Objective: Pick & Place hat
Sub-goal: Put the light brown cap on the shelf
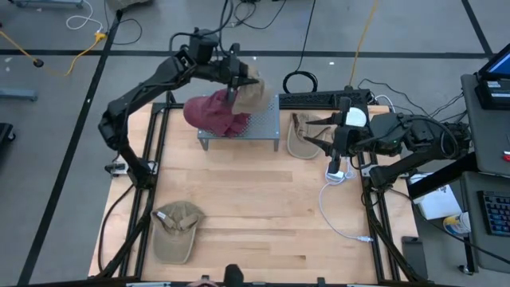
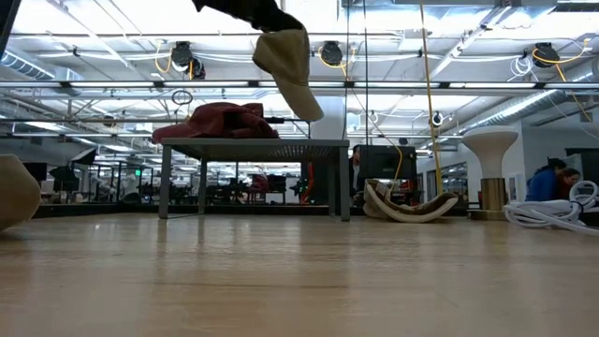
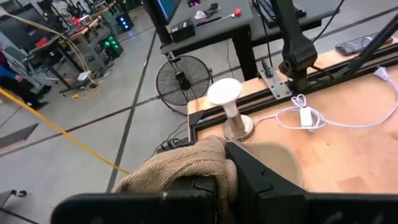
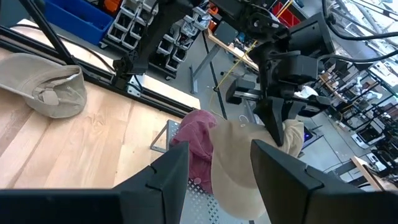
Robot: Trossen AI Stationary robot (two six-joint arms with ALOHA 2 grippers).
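A tan hat (image 1: pixel 252 89) hangs from my left gripper (image 1: pixel 239 83) above the far right part of a metal rack (image 1: pixel 264 127); the low view shows the tan hat (image 2: pixel 288 62) clear of the rack top (image 2: pixel 253 143). A dark red hat (image 1: pixel 213 113) lies crumpled on the rack. Two more tan hats lie on the table: one (image 1: pixel 301 135) just right of the rack, one (image 1: pixel 177 229) at the near left. My right gripper (image 1: pixel 323 142) waits open at the table's right side, above the hat by the rack, its fingers (image 4: pixel 168 177) apart and holding nothing. My left gripper is shut on a bunched fold of the tan hat's cloth (image 3: pixel 205 158), pinched between its two fingers (image 3: pixel 255 177). The fingers come from the table's left, slanting a little downward. The hat hangs below them with its brim (image 2: pixel 304 98) lowest, lifted clear of the rack.
A white mushroom-shaped stand (image 3: pixel 227 93) sits at the table's far right, with a white cable and adapter (image 1: pixel 335 171) beside it. Black frame rails (image 1: pixel 155 151) run along both table sides. Bare wood (image 1: pixel 263 207) lies between the rack and the near edge.
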